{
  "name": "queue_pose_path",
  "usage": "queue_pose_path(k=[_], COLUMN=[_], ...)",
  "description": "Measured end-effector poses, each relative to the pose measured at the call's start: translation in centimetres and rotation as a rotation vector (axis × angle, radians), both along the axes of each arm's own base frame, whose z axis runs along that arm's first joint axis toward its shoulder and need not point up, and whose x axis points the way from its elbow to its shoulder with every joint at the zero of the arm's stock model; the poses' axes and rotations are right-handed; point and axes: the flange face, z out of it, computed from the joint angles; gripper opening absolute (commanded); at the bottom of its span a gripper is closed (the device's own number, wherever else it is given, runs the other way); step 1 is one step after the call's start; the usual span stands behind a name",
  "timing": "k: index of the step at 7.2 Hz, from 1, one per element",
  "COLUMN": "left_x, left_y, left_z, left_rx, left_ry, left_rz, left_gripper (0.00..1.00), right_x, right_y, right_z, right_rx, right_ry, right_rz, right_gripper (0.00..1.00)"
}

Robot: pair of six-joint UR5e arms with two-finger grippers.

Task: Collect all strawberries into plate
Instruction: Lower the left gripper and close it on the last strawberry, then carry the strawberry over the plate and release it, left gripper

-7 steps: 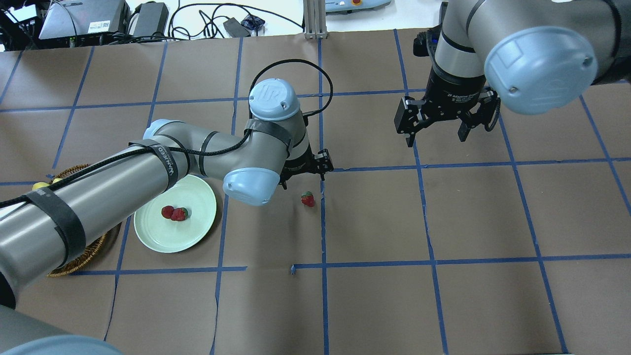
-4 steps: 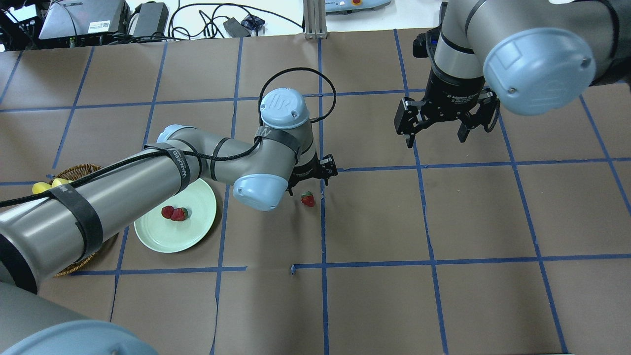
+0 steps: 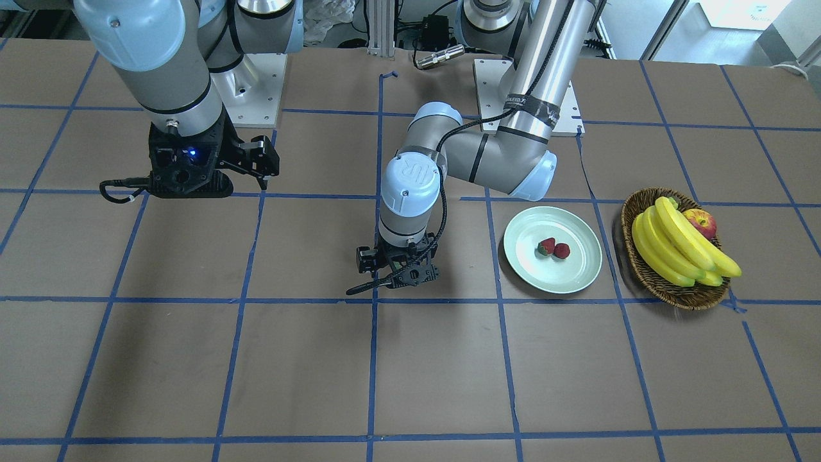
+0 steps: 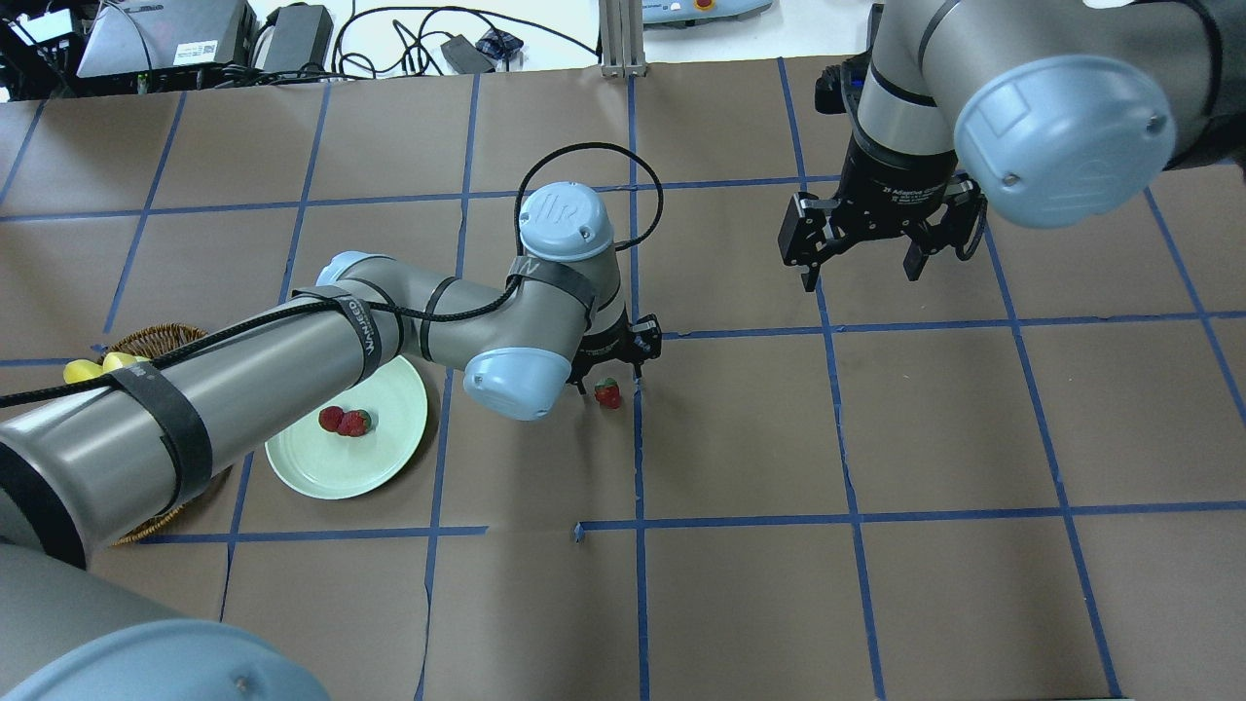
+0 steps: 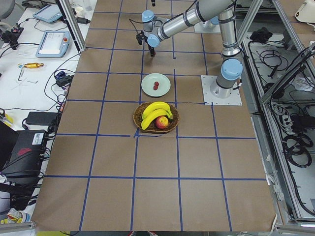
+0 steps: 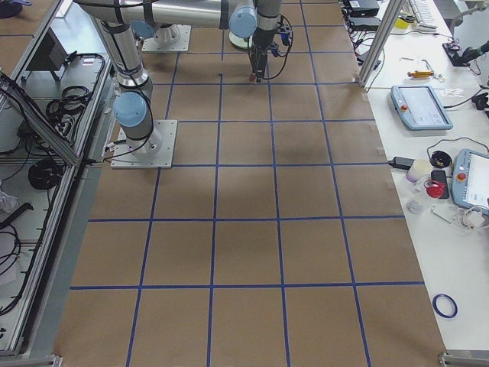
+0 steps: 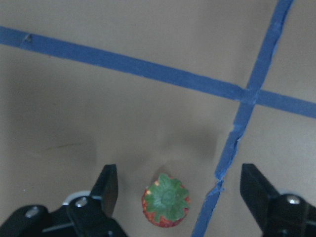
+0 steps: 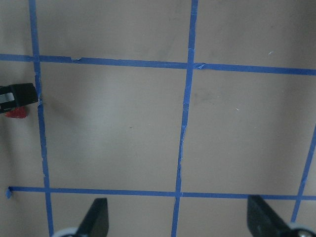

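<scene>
One strawberry (image 4: 607,392) lies on the brown table next to a blue tape line. My left gripper (image 4: 611,375) hangs open right over it. In the left wrist view the strawberry (image 7: 166,206), green cap up, sits between the spread fingers of the left gripper (image 7: 180,185), touching neither. Two more strawberries (image 4: 331,419) (image 4: 354,423) lie on the mint-green plate (image 4: 341,472), which also shows in the front view (image 3: 551,277). My right gripper (image 4: 861,273) is open and empty, well above the table at the back right.
A wicker basket (image 3: 641,269) with bananas (image 3: 673,247) and an apple (image 3: 701,221) stands beside the plate, on the side away from the left gripper. Blue tape lines grid the table. Cables and equipment lie beyond the far edge.
My left gripper has moved over and down onto the lone strawberry, so the berry now lies between its open fingers. The right arm has barely moved.
</scene>
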Motion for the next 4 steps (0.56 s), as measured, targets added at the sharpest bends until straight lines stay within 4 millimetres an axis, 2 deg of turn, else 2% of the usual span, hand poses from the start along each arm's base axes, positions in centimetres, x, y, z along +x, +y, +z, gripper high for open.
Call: queue_pose_path(k=[1,4], left_x=[0.0,0.1], left_y=[0.0,0.0], left_z=[0.0,1.1], left_rx=[0.002,0.001], left_ry=[-0.001,-0.002], left_rz=[0.001,-0.009], left_gripper=[0.0,0.0], right_x=[0.0,0.0], right_y=[0.0,0.0], right_z=[0.0,0.0], right_rx=[-0.001,-0.001], right_ry=[0.0,0.0], right_rz=[0.0,-0.001], right_gripper=[1.0,1.0])
